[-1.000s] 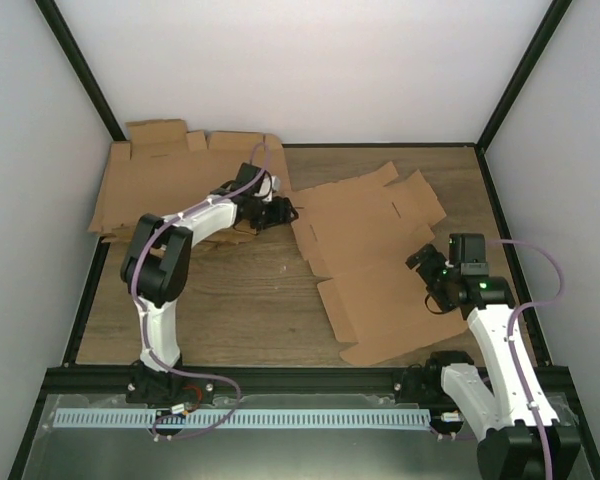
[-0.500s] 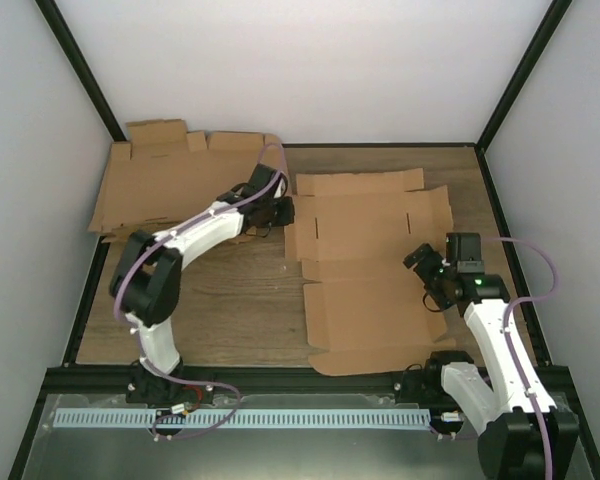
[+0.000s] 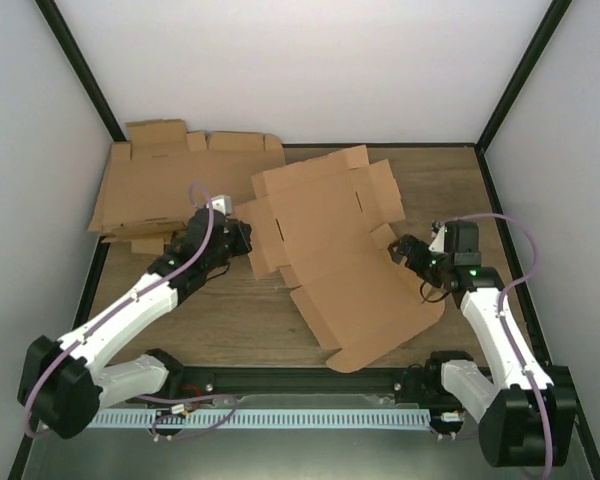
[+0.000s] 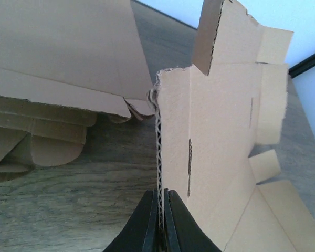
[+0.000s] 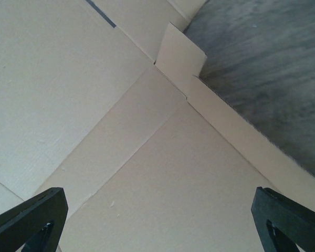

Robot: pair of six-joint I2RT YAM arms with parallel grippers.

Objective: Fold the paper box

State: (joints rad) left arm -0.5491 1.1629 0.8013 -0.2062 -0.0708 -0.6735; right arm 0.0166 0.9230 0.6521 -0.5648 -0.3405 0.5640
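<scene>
Paper box [image 3: 330,240] lay unfolded mid-table, its left side tilted up off the wood. Pile of blanks [image 3: 150,185] sat far-left, w/ L gripper [image 4: 161,193] pinching box's left edge. R gripper [image 3: 398,250] spread wide over box's right panel.

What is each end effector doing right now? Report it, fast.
Left end effector: shut, pinching an edge of the paper box.
Right end effector: open, holding nothing, over the paper box.
</scene>
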